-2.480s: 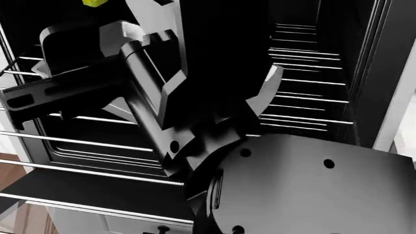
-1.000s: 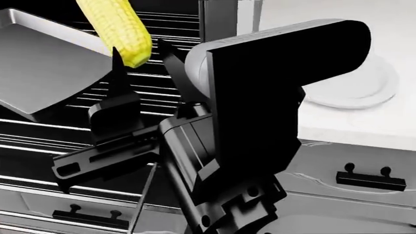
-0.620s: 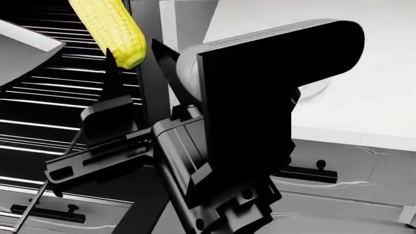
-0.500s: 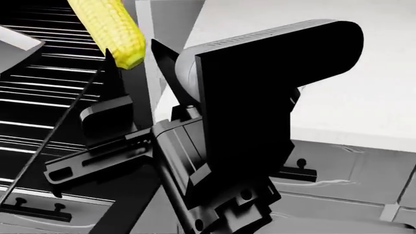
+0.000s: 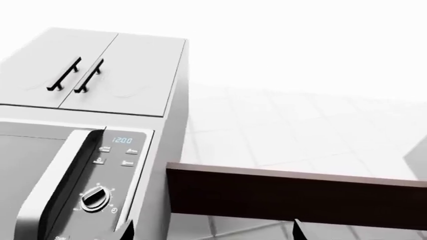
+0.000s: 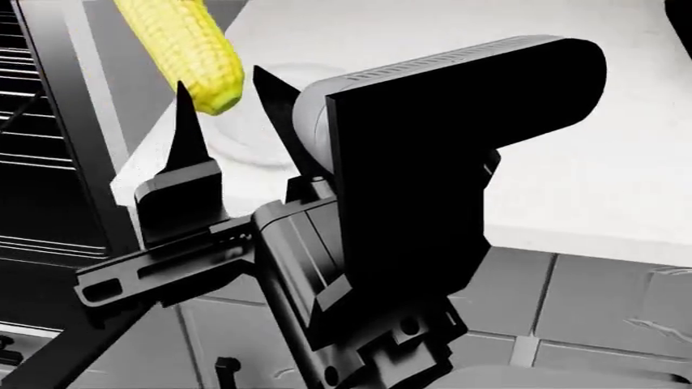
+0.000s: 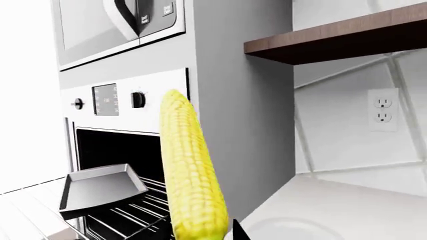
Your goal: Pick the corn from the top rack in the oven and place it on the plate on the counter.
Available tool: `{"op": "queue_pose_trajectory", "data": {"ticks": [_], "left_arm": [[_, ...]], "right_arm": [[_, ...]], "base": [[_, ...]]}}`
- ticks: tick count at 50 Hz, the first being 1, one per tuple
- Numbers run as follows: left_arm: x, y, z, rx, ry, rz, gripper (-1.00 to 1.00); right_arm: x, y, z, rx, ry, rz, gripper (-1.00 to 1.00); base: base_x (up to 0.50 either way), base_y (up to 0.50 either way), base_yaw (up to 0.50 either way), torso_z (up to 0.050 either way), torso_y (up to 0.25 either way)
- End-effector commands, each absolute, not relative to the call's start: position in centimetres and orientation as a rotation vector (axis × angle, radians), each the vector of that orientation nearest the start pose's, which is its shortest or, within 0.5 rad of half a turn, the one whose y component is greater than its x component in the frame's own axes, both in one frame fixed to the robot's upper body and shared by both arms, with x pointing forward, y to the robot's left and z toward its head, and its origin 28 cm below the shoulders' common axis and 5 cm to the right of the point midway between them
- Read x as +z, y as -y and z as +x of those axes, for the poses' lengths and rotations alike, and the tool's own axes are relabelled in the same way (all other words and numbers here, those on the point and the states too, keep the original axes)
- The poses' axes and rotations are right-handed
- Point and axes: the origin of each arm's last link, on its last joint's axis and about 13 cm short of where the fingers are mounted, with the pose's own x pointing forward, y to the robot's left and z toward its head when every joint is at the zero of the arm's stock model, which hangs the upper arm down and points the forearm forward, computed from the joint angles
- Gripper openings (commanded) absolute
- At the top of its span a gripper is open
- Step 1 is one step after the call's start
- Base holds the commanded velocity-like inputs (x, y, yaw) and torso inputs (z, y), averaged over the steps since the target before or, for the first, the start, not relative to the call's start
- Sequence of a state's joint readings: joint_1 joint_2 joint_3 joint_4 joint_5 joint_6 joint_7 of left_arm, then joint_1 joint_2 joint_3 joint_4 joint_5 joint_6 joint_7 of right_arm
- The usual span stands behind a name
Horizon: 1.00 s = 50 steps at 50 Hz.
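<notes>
The right fingers are gripping the corn above the table; the plate is mostly hidden; the left fingers' state is unclear.

White plate on marbled counter

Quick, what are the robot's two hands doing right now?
Right gripper: shut on the corn, lifted clear of the oven.
Left gripper: open, holding nothing, only its fingers' tips show.
</notes>
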<state>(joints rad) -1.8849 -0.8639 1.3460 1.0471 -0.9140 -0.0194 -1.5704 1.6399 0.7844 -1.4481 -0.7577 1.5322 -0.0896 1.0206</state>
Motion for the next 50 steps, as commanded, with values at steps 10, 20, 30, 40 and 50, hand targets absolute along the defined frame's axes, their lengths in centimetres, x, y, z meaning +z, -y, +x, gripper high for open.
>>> {"op": "queue_pose_trajectory", "data": {"ticks": [10,20,30,40,50], "left_arm": [[33.26,-16.67,13.07,-0.159,1.148,-0.160,1.00],[33.24,-16.65,13.09,-0.158,1.146,-0.161,1.00],[33.27,-16.60,13.07,-0.161,1.149,-0.161,1.00],[33.42,-16.59,13.01,-0.160,1.154,-0.165,1.00],[33.51,-16.54,12.95,-0.164,1.158,-0.168,1.00]], "right_arm": [[29.92,4.74,18.34,0.499,0.301,0.103,-1.00],[29.61,4.69,18.45,0.486,0.258,0.097,-1.00],[29.36,4.68,18.53,0.493,0.250,0.086,-1.00],[29.41,4.61,18.47,0.496,0.252,0.081,-1.00],[29.30,4.56,18.40,0.497,0.255,0.081,-1.00]], "base": [[0.04,-0.29,0.00,0.000,0.000],[0.21,-0.04,0.00,0.000,0.000],[0.52,-0.10,0.00,0.000,0.000],[0.52,-0.10,0.00,0.000,0.002],[0.52,-0.10,0.00,0.000,0.001]]}}
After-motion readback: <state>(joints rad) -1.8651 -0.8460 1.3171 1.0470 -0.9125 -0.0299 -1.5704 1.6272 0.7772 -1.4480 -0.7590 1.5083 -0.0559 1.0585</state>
